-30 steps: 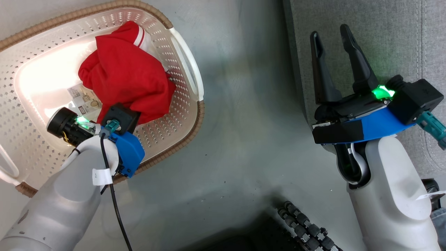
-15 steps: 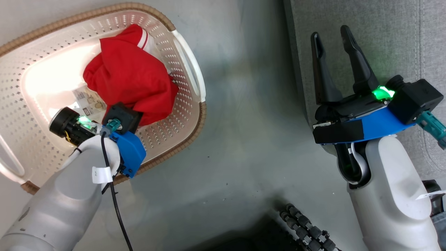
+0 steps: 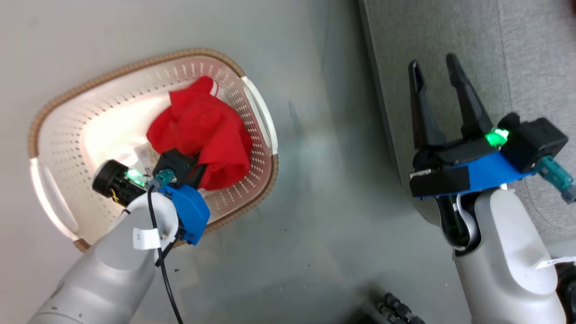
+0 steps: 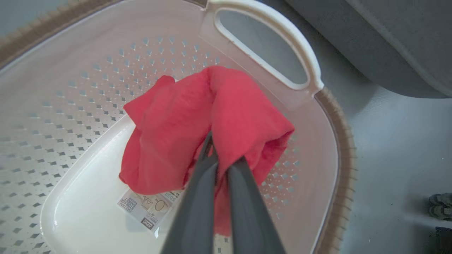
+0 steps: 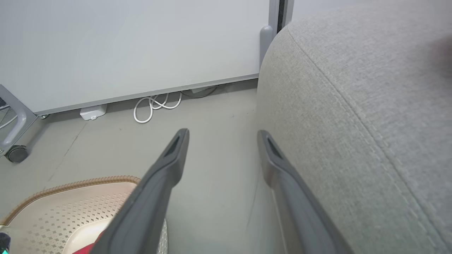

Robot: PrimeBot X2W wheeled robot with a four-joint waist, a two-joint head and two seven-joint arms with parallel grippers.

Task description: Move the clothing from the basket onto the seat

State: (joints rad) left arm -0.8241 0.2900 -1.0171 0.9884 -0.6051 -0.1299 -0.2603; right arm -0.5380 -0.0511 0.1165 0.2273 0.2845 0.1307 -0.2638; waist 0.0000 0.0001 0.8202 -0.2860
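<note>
The red clothing [image 4: 176,141] hangs bunched in the cream basket [image 4: 88,70], and my left gripper [image 4: 220,157] is shut on a fold of it. The bundle partly covers the printed label [image 4: 148,208] on the basket floor. In the head view the clothing [image 3: 202,130] sits at the right side of the basket [image 3: 58,148], with the left gripper [image 3: 201,172] reaching into it from below. My right gripper [image 3: 434,67] is open and holds nothing, over the left edge of the grey seat [image 3: 517,54]. The seat [image 5: 353,106] also fills the right of the right wrist view.
Bare grey floor [image 3: 324,189] separates the basket from the seat. A pale partition panel [image 5: 141,46] stands behind, with a white cable [image 5: 155,106] and a caster wheel [image 5: 16,153] at its foot. The basket's white handle [image 4: 268,46] faces the seat.
The head camera has pulled back and shifted, so the basket looks smaller and lower. The left gripper stays shut on the clothing, which is more gathered. The right gripper stays open.
</note>
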